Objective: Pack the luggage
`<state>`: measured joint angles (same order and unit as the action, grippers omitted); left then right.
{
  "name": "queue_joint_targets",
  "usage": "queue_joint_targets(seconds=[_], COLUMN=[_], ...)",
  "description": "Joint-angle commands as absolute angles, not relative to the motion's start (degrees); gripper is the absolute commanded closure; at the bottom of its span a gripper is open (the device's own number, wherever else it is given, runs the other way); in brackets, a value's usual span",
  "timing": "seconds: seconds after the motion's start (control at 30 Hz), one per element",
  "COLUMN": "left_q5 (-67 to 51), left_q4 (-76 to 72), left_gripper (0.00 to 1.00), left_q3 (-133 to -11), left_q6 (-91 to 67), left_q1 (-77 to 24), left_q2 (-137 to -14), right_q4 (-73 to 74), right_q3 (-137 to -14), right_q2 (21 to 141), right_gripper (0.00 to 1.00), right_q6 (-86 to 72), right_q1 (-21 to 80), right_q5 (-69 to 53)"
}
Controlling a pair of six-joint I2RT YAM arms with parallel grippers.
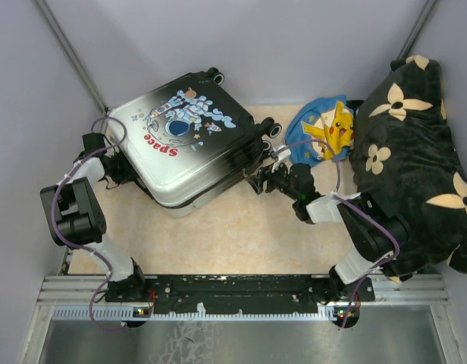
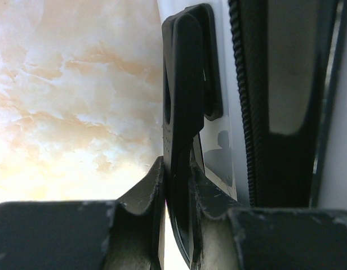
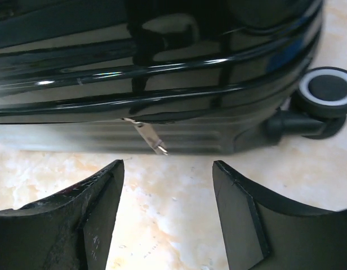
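The luggage (image 1: 184,136) lies flat on the table with its astronaut print up. My left gripper (image 1: 116,165) is at its left side. In the left wrist view it (image 2: 176,169) is shut on a black handle (image 2: 182,84) on the case's side. My right gripper (image 1: 260,180) is open and empty at the case's right side. In the right wrist view it (image 3: 168,166) sits low over the table, facing the glossy black shell (image 3: 162,67). A metal zipper pull (image 3: 151,138) hangs just beyond the fingertips. A black wheel (image 3: 325,93) is at the right.
A blue Pikachu item (image 1: 324,129) lies behind my right gripper. A big black flower-patterned cushion (image 1: 415,152) fills the right side, beside my right arm. Grey walls close the back and sides. The marbled tabletop (image 1: 233,235) shows in front of the case.
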<state>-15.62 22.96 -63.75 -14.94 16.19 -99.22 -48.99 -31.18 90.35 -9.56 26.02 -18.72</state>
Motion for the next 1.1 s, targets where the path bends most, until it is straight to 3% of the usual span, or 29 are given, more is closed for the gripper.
queue_joint_targets(seconds=[0.0, 0.47, 0.6, 0.8, 1.07], left_q5=[-12.5, -12.4, -12.2, -11.7, -9.1], left_q4=[20.5, 19.7, 19.8, 19.7, 19.9], left_gripper=[0.94, 0.95, 0.95, 0.99, 1.0], left_q3=[-61.1, -59.1, -59.4, -59.8, -61.1], left_q6=[-9.7, -10.0, -10.1, -9.9, -8.3], left_q1=[15.7, 15.7, 15.7, 15.7, 15.9], left_q2=[-100.1, -98.8, -99.1, -99.4, -100.8], right_q4=[-58.0, -61.9, -61.4, -58.2, -50.0], right_q3=[-33.4, -39.7, -39.9, -36.9, -37.4], right_q2=[93.3, 101.7, 101.1, 97.2, 91.0], right_gripper=[0.36, 0.47, 0.64, 1.0, 1.0], right_q6=[-8.8, -9.4, -9.3, -7.8, -6.6], right_q1=[29.8, 33.8, 33.9, 33.0, 24.8], right_q5=[-12.7, -8.0, -7.1, -5.3, -5.2])
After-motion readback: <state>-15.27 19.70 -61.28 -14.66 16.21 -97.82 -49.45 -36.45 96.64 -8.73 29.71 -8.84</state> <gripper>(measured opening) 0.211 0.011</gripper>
